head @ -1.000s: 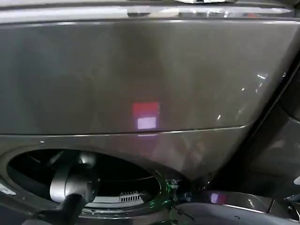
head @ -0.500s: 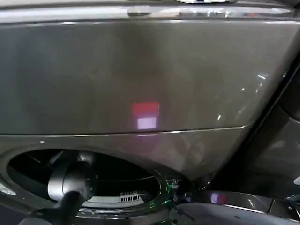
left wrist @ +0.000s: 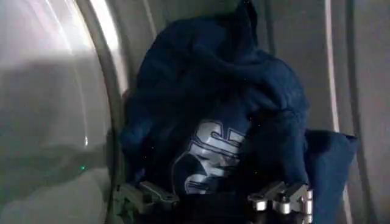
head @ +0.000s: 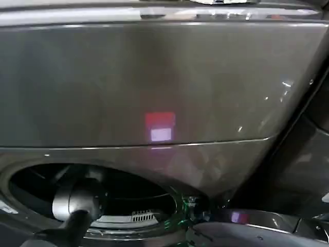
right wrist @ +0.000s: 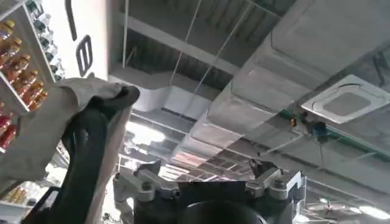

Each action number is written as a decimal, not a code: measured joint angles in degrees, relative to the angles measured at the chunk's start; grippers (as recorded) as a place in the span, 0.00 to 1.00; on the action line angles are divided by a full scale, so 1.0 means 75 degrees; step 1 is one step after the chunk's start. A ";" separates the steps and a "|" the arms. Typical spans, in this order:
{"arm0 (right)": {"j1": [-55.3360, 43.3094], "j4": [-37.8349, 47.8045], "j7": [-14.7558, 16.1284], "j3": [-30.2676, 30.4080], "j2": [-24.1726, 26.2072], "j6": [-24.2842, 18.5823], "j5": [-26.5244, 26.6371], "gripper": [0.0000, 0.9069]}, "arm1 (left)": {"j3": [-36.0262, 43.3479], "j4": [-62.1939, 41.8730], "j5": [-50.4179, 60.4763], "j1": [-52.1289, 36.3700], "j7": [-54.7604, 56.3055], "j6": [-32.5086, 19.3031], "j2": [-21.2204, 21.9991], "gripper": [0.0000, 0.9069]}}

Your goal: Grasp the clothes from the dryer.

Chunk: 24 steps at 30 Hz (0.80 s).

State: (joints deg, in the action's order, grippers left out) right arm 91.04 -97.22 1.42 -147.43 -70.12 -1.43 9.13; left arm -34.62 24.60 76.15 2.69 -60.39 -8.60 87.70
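Inside the dryer drum, the left gripper, fingers spread, sits just before the dark blue clothes; the right gripper, fingers spread, points at the ceiling.

The dryer stands right before the robot, its round opening low on the left. The left arm reaches into that opening. Inside the drum, the clothes lie heaped against the drum wall, directly ahead of the left claw, whose fingers sit spread at either side of the heap's near edge.
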 measured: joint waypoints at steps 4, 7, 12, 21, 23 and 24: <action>0.0008 -0.0006 0.0001 -0.0001 -0.0003 -0.0003 0.0000 1.00 | -0.0024 0.0023 -0.0097 0.0053 -0.0050 -0.0030 -0.0006 0.00; 0.0046 0.0034 0.0015 -0.0002 0.0002 -0.0038 0.0002 1.00 | -0.0024 0.0049 -0.0201 0.0079 -0.0071 -0.0037 -0.0018 0.00; 0.0049 0.0090 0.0024 0.0006 0.0029 -0.0057 0.0002 1.00 | -0.0024 0.0040 -0.0332 0.0105 -0.0076 -0.0045 -0.0040 0.00; 0.0030 0.0146 0.0033 0.0078 0.0072 -0.0053 0.0000 1.00 | -0.0054 0.0118 -0.0571 0.0215 -0.0060 -0.0080 -0.0067 0.00; 0.0027 0.0141 0.0033 0.0082 0.0072 -0.0044 0.0000 1.00 | -0.0054 0.0145 -0.0615 0.0233 -0.0060 -0.0104 -0.0074 0.00; 0.0025 0.0141 0.0033 0.0082 0.0072 -0.0041 0.0000 1.00 | -0.0046 0.0155 -0.0642 0.0235 -0.0059 -0.0118 -0.0086 0.00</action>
State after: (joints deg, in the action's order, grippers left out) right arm 91.24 -96.17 1.66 -146.82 -69.58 -1.74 9.13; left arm -34.97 25.76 71.34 4.46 -60.84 -9.49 87.05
